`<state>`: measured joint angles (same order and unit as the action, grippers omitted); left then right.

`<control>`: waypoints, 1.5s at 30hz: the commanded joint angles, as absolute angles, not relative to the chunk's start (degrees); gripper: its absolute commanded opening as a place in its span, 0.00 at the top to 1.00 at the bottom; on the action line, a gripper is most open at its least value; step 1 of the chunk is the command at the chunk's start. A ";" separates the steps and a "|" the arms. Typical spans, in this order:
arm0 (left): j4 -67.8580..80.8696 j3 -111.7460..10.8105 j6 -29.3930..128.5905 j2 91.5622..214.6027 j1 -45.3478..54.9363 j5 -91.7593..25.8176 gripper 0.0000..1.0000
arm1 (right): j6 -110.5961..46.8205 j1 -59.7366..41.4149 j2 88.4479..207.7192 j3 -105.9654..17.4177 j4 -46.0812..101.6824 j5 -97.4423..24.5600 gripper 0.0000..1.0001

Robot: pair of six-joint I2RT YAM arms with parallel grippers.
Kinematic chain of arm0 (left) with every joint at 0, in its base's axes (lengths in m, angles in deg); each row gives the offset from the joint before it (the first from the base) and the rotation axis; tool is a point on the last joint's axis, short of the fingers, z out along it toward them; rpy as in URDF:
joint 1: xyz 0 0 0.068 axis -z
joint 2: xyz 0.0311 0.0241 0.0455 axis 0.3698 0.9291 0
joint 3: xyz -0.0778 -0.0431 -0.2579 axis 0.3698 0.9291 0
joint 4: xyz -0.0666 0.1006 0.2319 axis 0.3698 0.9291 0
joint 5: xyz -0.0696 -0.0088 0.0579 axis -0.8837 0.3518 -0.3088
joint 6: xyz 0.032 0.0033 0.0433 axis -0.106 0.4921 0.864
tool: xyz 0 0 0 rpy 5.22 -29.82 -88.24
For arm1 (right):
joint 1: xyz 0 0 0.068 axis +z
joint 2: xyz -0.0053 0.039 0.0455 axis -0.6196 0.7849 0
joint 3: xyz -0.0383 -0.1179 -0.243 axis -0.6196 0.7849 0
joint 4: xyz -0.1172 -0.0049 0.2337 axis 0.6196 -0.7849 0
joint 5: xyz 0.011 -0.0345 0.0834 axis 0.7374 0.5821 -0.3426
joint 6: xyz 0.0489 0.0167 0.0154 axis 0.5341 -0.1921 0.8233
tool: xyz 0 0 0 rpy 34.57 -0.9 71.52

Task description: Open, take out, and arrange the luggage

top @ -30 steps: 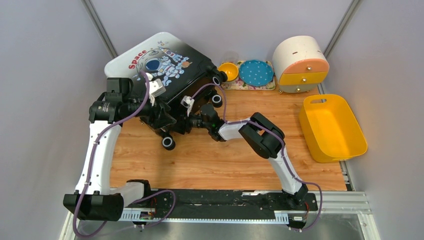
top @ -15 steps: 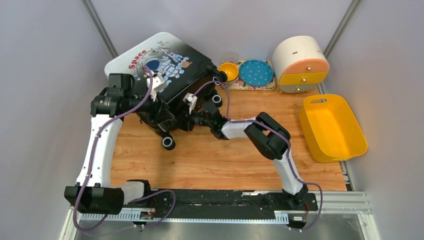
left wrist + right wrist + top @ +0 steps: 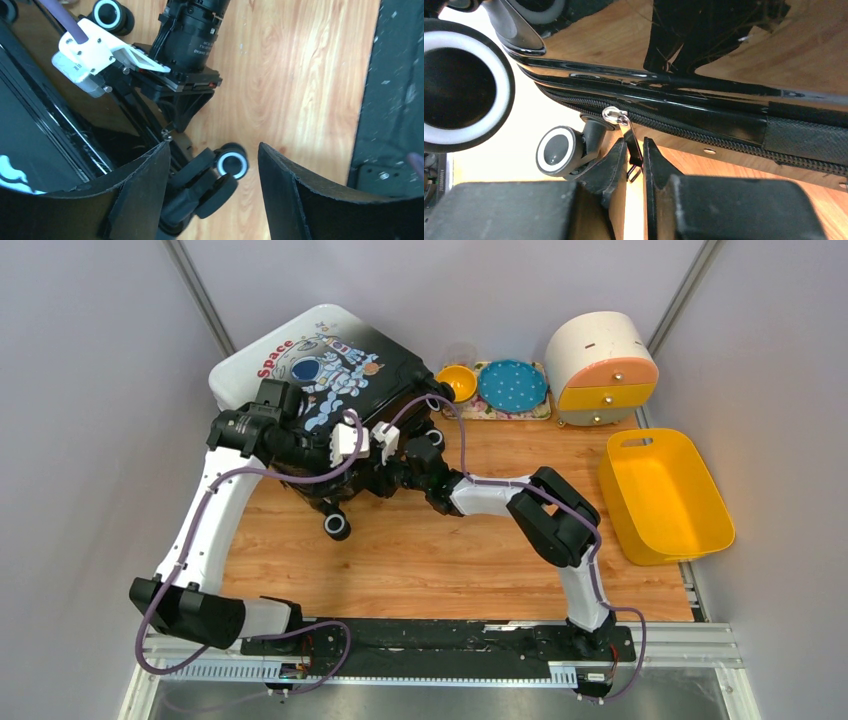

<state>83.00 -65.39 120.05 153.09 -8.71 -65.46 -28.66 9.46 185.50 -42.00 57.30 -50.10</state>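
Diagonally, the luggage (image 3: 330, 365) lies print-up, wheels (image 3: 336, 525) toward the near right.

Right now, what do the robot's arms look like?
Both arms are white tubes with chunky black joints. The left arm and right arm each carry a purple cable looping along them and a small white bracket near the wrist. Their jaws are flat, black and wedge-shaped.

White arm links (image 3: 205, 530), black joints (image 3: 555, 525), purple cables (image 3: 61, 16), white wrist camera mounts (image 3: 100, 50), matte black right pincer (image 3: 635, 150)
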 commanded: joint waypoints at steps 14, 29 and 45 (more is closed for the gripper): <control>80.08 -62.33 132.39 155.02 -5.80 -62.94 0.28 | -31.67 8.38 181.53 -43.08 54.59 -42.95 1.00; 65.29 -51.51 123.66 155.72 -3.95 -49.50 0.73 | -33.95 8.30 179.42 -41.07 54.59 -33.03 1.00; 73.74 -47.56 128.68 154.49 -10.01 -44.31 1.00 | -44.06 3.38 175.02 -33.59 56.34 -27.06 1.00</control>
